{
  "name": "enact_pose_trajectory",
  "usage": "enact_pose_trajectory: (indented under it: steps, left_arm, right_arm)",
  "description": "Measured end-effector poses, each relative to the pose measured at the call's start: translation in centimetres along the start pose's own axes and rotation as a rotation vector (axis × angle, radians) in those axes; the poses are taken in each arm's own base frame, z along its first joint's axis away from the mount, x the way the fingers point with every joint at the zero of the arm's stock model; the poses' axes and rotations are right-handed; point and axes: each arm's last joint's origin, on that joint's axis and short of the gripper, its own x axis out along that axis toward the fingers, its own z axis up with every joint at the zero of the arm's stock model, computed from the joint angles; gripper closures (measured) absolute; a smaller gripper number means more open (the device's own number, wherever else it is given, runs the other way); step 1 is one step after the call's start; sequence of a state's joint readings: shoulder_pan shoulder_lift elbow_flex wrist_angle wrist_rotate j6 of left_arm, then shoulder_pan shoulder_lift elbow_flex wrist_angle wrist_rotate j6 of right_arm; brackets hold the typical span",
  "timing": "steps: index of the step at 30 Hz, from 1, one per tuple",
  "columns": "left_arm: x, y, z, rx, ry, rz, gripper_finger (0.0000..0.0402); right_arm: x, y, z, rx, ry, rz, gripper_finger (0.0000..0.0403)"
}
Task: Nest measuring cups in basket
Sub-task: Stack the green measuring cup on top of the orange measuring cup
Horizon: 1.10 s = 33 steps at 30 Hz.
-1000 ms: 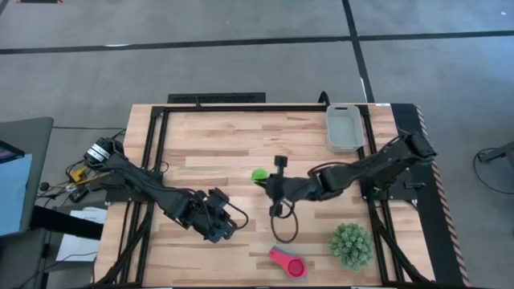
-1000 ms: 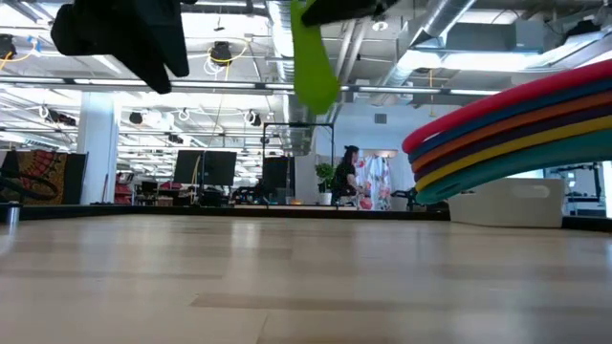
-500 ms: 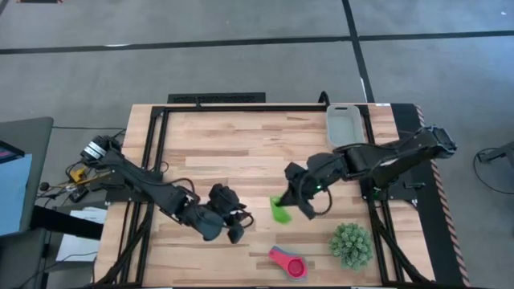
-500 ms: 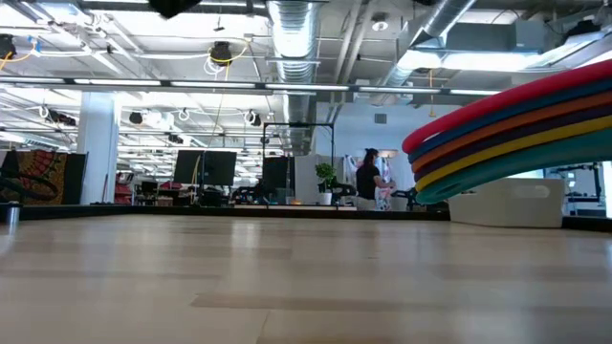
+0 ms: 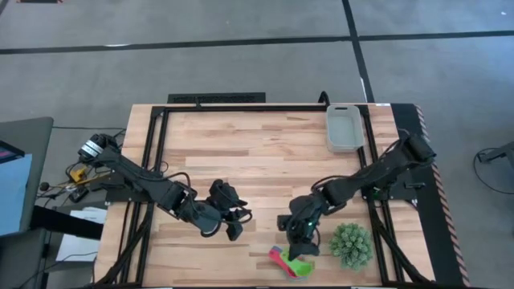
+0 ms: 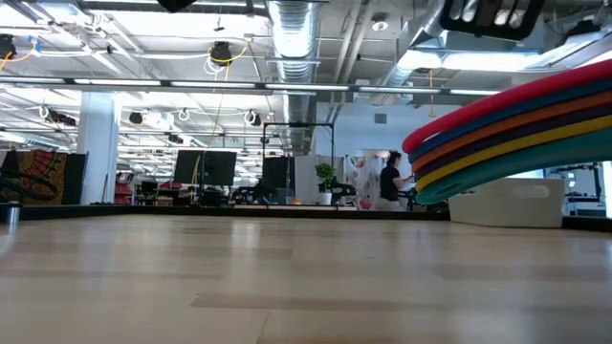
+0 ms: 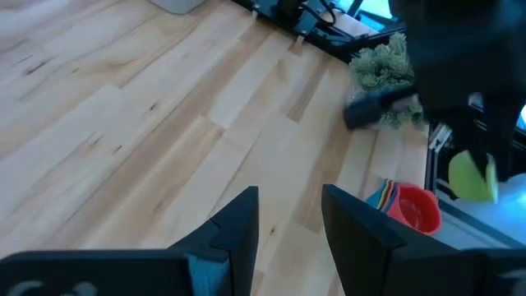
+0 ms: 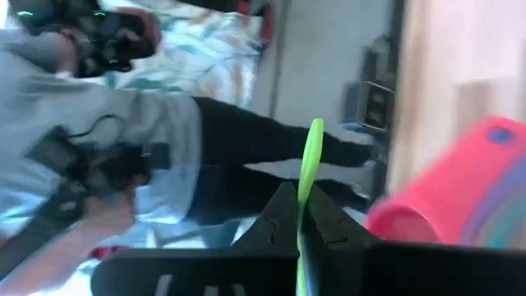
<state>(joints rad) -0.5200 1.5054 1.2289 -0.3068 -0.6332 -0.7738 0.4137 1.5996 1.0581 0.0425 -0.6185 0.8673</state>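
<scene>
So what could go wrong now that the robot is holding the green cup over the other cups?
The right gripper pinches only the thin handle of the green cup, so the cup might twist or slip out. It hangs over the pink-red stack of cups near the table's front edge; a bump could shove the stack toward that edge. The spiky plant is close and could get brushed by the arm.

Table (image 5: 241, 136) centre open; plant (image 5: 351, 244) (spiky) crowds nested cups (image 5: 291, 262).
</scene>
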Motion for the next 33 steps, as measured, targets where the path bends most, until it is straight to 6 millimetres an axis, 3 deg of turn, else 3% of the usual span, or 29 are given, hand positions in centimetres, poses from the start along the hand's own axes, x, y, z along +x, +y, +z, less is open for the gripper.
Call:
enact_pose_trajectory:
  steps: [7, 14, 33]
  left_arm:
    - [-0.2, -0.1, -0.4, -0.040, 0.028, -0.006, 0.0281]
    - [-0.5, -0.4, -1.0, -0.048, 0.062, -0.021, 0.0281]
    - [-0.7, -0.2, -1.5, -0.041, 0.102, -0.010, 0.0281]
  right_arm:
    - [2.6, -2.0, 0.6, -0.010, 0.023, 0.081, 0.0396]
    - [3.8, -3.5, 0.3, -0.019, 0.074, 0.090, 0.0396]
    - [3.5, -4.5, 0.8, -0.029, 0.102, 0.100, 0.0378]
